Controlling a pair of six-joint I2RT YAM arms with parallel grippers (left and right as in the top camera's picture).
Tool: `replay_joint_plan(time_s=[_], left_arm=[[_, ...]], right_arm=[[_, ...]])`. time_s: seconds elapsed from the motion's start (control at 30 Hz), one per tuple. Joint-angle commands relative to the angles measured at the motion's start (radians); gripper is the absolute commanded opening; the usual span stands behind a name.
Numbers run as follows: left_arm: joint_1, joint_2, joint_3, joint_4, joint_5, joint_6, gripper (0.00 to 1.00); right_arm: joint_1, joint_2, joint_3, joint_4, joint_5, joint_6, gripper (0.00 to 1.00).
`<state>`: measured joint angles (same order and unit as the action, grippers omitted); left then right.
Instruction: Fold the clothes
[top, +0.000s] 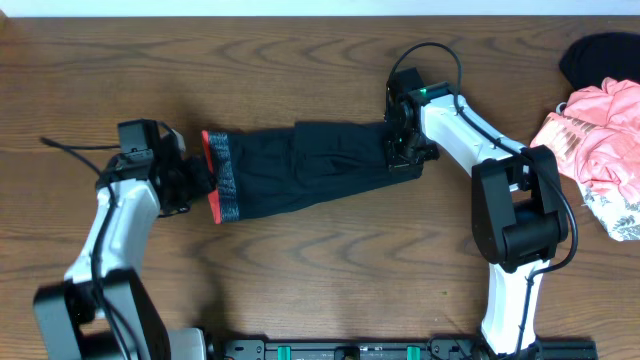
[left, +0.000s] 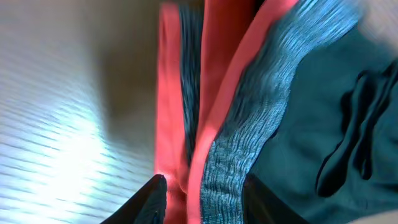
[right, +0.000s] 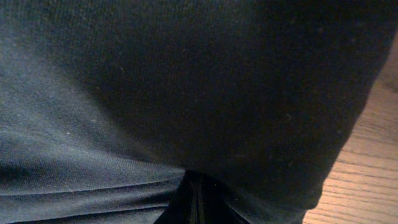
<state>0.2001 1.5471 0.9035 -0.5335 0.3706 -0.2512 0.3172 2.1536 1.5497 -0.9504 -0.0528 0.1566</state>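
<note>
The clothes (top: 300, 165), black leggings, lie folded in a band across the middle of the table, with the coral-edged grey waistband (top: 222, 178) at the left end. My left gripper (top: 195, 180) is at that waistband. In the left wrist view its jaws (left: 205, 186) stand apart, with the red and grey waistband (left: 249, 124) between them. My right gripper (top: 400, 150) is at the right end of the leggings. In the right wrist view its fingers (right: 196, 186) are together, and folds of the black cloth (right: 186, 81) run to their tips.
A pink ruffled garment (top: 595, 140) lies at the right edge of the wooden table (top: 330, 270), over a white floral cloth (top: 615, 210). A dark item (top: 600, 55) sits at the back right corner.
</note>
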Motion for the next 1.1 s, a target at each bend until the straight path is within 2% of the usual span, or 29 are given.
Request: replay_joint_plan(time_s=[0.0, 0.13, 0.3, 0.43, 0.53, 0.8, 1.07], left_arm=[[-0.003, 0.056, -0.002, -0.035, 0.112, -0.055, 0.41], [-0.002, 0.063, -0.002, -0.092, 0.097, -0.08, 0.41], [-0.002, 0.061, -0.002, -0.181, -0.094, -0.137, 0.46], [-0.002, 0.061, -0.002, -0.243, -0.094, -0.163, 0.46], [-0.002, 0.061, -0.002, -0.275, -0.09, -0.243, 0.46], [-0.002, 0.061, -0.017, -0.173, 0.184, -0.304, 0.46], [-0.002, 0.061, -0.144, -0.014, 0.245, -0.404, 0.46]], right_arm=[[-0.014, 0.025, -0.009, -0.004, 0.064, 0.015, 0.01], [-0.014, 0.025, -0.009, -0.004, 0.064, 0.015, 0.01], [-0.014, 0.025, -0.009, -0.003, 0.064, 0.015, 0.01], [-0.014, 0.025, -0.009, -0.003, 0.063, 0.015, 0.01], [-0.014, 0.025, -0.009, -0.003, 0.058, 0.015, 0.01], [-0.013, 0.025, -0.009, 0.0, 0.048, 0.015, 0.01], [-0.013, 0.025, -0.009, -0.002, 0.045, 0.015, 0.01]])
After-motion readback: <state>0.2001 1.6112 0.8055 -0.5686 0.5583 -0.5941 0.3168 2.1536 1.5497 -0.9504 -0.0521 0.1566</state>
